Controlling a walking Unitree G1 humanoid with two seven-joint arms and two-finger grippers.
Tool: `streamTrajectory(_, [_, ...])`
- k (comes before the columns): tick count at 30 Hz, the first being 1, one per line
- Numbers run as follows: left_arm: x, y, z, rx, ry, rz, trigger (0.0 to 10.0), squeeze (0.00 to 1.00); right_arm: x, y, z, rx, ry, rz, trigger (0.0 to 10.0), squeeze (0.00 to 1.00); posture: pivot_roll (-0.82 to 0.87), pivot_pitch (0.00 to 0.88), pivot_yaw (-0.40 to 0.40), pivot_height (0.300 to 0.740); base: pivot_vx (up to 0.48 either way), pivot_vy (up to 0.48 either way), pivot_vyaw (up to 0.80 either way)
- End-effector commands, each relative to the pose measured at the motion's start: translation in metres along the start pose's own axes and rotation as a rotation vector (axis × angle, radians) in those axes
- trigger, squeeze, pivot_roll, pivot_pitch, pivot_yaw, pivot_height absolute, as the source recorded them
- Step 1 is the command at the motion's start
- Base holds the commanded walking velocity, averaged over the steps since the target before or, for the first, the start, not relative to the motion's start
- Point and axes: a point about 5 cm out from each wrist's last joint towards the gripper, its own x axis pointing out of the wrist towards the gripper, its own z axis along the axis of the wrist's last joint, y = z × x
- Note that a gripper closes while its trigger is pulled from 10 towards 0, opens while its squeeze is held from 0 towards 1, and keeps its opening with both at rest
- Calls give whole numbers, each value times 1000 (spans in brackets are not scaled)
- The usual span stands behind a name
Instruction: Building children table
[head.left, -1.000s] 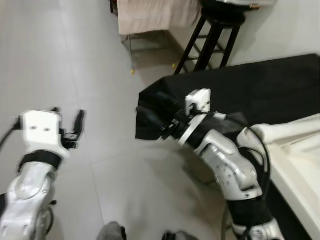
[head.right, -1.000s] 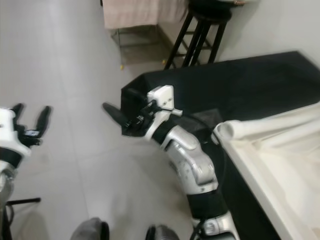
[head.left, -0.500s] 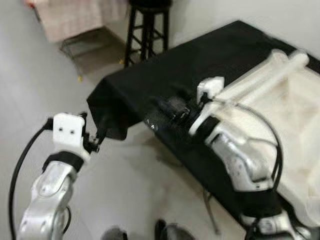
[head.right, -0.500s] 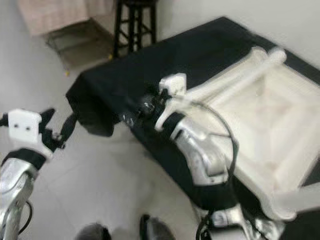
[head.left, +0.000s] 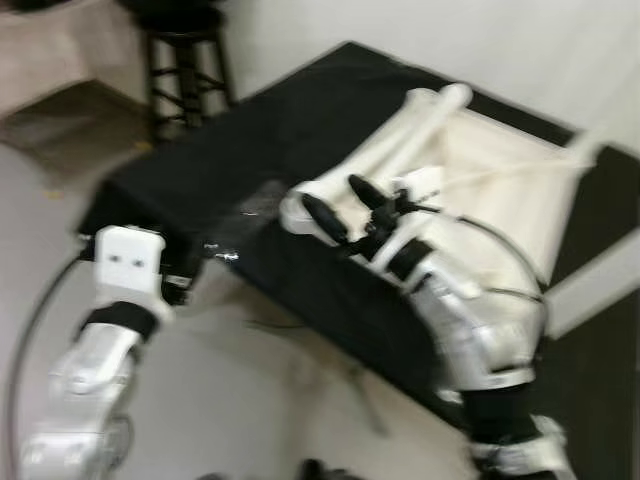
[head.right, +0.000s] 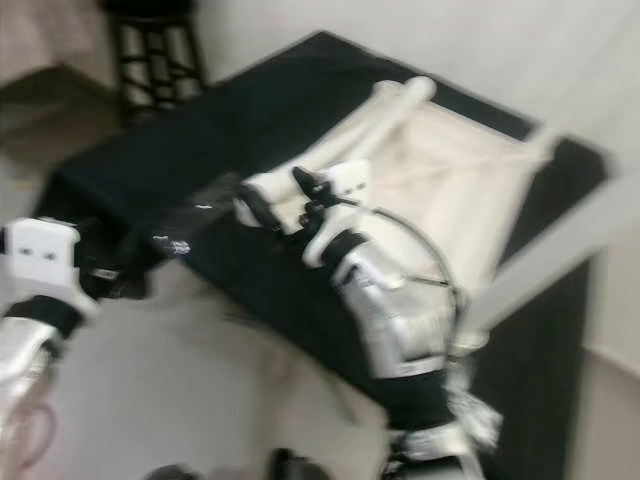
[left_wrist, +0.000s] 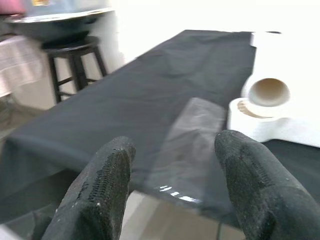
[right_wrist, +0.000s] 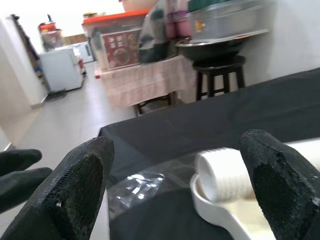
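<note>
A white children's table (head.left: 500, 185) lies upside down on a black-clothed table (head.left: 300, 110), with white legs (head.left: 400, 140) lying along its left side. My right gripper (head.left: 332, 195) is open and hovers over the near corner of the white table, where a leg end (right_wrist: 225, 172) shows between its fingers. My left gripper (left_wrist: 175, 145) is open at the black table's front edge, facing a clear plastic bag (left_wrist: 192, 135) and a white corner piece with a round socket (left_wrist: 267, 97). Nothing is held.
A black stool (head.left: 185, 50) stands past the far left corner of the black table, against the white wall. To the left of it is a pink-clothed stand (right_wrist: 145, 82) loaded with boxes and a bowl. Grey tiled floor (head.left: 250, 400) lies in front and to the left.
The camera has swung from the floor towards the black table, bringing the white table into view. Both arms now reach to the table. Both grippers stay open.
</note>
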Motion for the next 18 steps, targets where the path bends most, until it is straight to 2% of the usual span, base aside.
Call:
streamTrajectory(1, [0, -4, -2, 7, 20, -13, 10000, 0, -4, -6, 0, -18, -6, -33, 10000, 0, 171, 173, -104, 740, 0, 480, 0])
streamTrajectory(12, [2, -9, -2, 20, 18, -43, 10000, 0, -4, -4, -5, -32, -9, -46, 10000, 0, 165, 170, -92, 740, 0, 480, 0])
streamTrajectory(17, [3, -7, 1, 29, 8, -42, 10000, 0, -2, -8, -10, -1, 16, -74, 10000, 0, 170, 168, -90, 740, 0, 480, -800])
streamTrajectory(18, [3, -6, 3, 43, -2, -30, 10000, 0, -2, -8, -10, 6, 15, -73, 10000, 0, 171, 167, -89, 740, 0, 0, -800])
